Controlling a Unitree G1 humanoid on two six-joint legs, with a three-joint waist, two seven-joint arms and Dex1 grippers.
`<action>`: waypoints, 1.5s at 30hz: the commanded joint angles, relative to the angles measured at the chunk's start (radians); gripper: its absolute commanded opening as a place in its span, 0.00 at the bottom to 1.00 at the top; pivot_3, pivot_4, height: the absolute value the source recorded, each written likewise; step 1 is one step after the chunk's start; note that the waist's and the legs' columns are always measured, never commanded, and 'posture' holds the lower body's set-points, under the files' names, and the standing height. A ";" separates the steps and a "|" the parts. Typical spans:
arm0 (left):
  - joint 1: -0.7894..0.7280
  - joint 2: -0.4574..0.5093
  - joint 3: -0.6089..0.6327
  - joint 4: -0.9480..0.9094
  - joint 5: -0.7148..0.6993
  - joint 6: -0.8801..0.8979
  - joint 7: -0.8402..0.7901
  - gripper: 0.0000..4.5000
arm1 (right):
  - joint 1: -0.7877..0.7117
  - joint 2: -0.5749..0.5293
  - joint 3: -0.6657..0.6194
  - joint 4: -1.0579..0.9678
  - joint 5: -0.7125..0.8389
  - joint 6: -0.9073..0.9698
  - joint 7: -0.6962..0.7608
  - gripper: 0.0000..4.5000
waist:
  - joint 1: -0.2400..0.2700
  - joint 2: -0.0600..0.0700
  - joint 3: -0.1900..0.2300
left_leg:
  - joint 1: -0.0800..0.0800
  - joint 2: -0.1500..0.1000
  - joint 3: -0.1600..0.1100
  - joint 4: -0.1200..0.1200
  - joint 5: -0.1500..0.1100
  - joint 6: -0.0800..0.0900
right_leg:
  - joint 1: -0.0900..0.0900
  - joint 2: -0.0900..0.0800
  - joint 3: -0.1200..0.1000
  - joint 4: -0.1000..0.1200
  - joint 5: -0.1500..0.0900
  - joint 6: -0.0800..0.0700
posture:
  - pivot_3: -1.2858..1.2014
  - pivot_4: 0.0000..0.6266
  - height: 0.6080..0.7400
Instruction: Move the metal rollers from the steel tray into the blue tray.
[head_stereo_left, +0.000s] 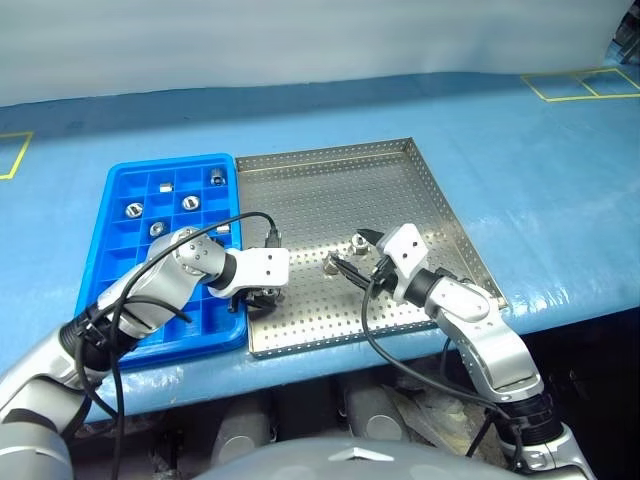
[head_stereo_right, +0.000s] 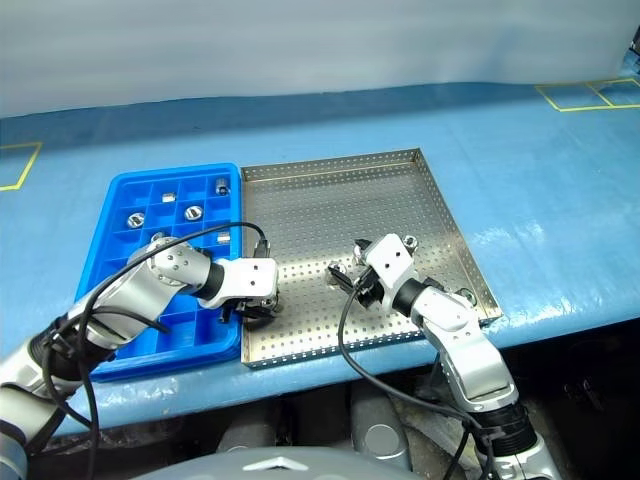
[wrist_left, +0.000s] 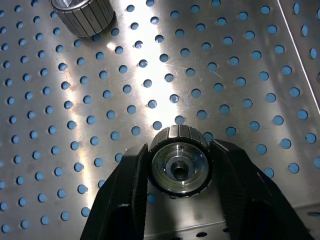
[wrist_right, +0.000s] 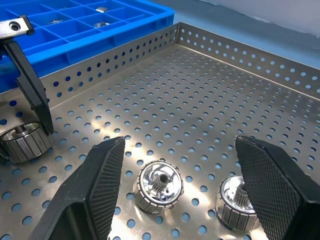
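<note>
**Metal rollers: one gripped, others waiting**

Metal rollers (wrist_right: 159, 192) lie on the steel tray (head_stereo_left: 400, 190), two between the spread fingers of the right gripper (wrist_right: 180, 190), which holds nothing. The left gripper (wrist_left: 179, 167) is clamped on one roller (wrist_left: 178, 166) near the tray's 7 o'clock corner, probably to carry it to the blue tray (head_stereo_left: 110, 255) at 9 o'clock.

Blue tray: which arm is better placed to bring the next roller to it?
Left. The left gripper is already shut on a roller close to the blue tray. The right gripper is open over two rollers, farther away.
</note>
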 joint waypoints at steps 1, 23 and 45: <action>0.009 -0.030 0.060 -0.006 -0.011 -0.010 0.035 0.37 | -0.006 0.002 -0.018 -0.041 0.004 -0.025 -0.005 0.82 | 0.001 0.000 0.000 | 0.000 0.000 0.000 0.000 0.000 0.000 | 0.000 0.000 0.000 0.000 0.000 0.000 | 0.42 0.24 1.00; 0.455 -0.313 0.845 -0.394 0.002 0.448 0.762 0.37 | -0.079 0.001 0.019 0.018 0.010 -0.026 0.067 0.82 | 0.062 -0.003 -0.001 | 0.001 0.000 0.002 0.001 -0.001 0.002 | 0.000 -0.001 0.003 0.000 0.004 -0.002 | 0.49 0.24 1.00; 0.413 -0.412 0.852 -0.197 0.026 0.375 0.974 0.37 | -0.095 0.004 0.011 -0.005 0.008 -0.004 0.047 0.82 | 0.093 -0.006 -0.003 | 0.001 0.000 0.002 0.001 -0.001 0.001 | 0.000 -0.005 -0.001 0.000 0.004 -0.004 | 0.48 0.24 1.00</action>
